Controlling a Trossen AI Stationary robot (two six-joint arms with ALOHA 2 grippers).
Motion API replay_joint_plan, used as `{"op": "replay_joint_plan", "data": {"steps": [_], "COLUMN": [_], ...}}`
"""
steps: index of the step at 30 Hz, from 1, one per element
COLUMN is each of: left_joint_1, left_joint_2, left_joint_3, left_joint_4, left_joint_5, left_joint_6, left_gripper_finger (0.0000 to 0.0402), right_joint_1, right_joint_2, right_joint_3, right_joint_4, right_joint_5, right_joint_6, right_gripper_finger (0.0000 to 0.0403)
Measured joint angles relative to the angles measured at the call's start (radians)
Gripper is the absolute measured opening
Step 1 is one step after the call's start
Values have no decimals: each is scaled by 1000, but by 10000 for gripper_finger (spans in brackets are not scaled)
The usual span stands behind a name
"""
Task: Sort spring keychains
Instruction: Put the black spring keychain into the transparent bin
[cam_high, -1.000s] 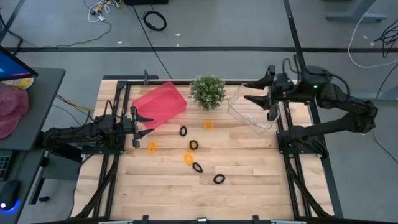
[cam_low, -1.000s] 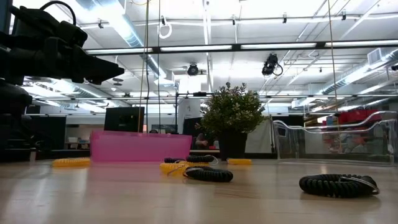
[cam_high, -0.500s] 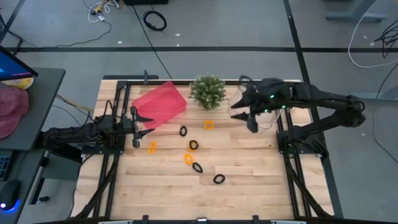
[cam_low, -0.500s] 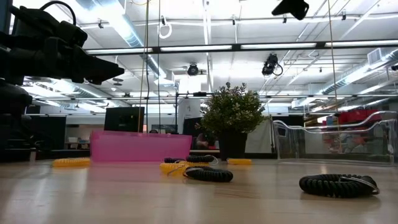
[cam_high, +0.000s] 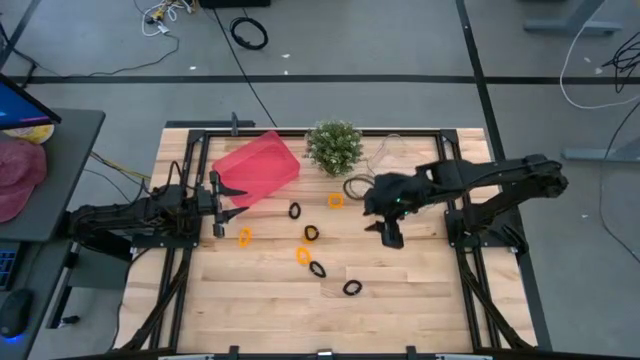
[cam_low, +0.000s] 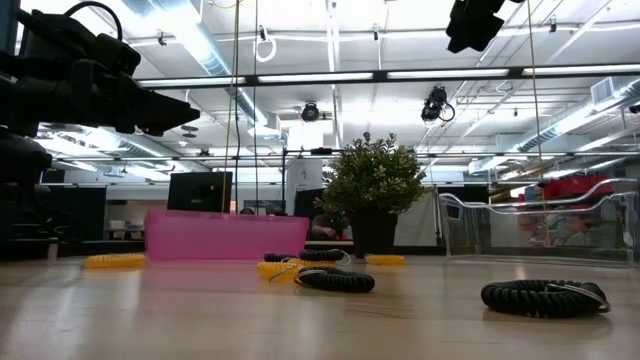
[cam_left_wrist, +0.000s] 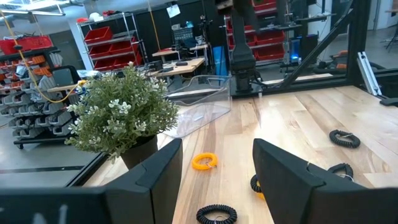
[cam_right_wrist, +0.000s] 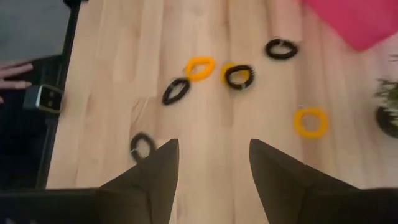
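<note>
right gripper (cam_high: 385, 228): jaws apart, empty, above small coiled orange and black spring keychains (cam_high: 311, 233)
left gripper (cam_high: 222, 195): open, idle beside pink plastic bin (cam_high: 258, 166)
risk: overlapping loops, could grab two colours together

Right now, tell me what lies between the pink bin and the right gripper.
High view: a black keychain and an orange keychain lie between the pink bin and the right gripper.

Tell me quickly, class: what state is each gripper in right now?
Left gripper: open, holding nothing, waiting by the pink bin.
Right gripper: open, holding nothing, above the keychains.
</note>
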Motion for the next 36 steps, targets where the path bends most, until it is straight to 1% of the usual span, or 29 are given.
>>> {"op": "replay_joint_plan", "data": {"steps": [6, 12, 19, 25, 28, 30, 33, 36], "left_joint_1": [0, 0, 0, 0, 0, 0, 0, 0], "left_joint_2": [0, 0, 0, 0, 0, 0, 0, 0], "left_joint_3": [0, 0, 0, 0, 0, 0, 0, 0], "left_joint_4": [0, 0, 0, 0, 0, 0, 1, 3], "left_joint_5": [0, 0, 0, 0, 0, 0, 0, 0], "left_joint_6": [0, 0, 0, 0, 0, 0, 0, 0], "left_gripper_finger": [200, 200, 200, 200, 200, 200, 200, 200], "right_joint_1": [97, 181, 237, 239, 239, 239, 239, 241], "right_joint_2": [35, 58, 110, 157, 172, 180, 192, 194], "right_joint_3": [0, 0, -1, -2, -2, -2, -2, -55], "right_joint_4": [2, 23, 44, 148, 235, 276, 273, 278], "right_joint_5": [0, 1, 2, 4, 4, 4, 4, 4], "right_joint_6": [44, 136, 258, 122, 111, 46, -41, -90], "right_gripper_finger": [199, 199, 199, 199, 199, 199, 199, 199]}}
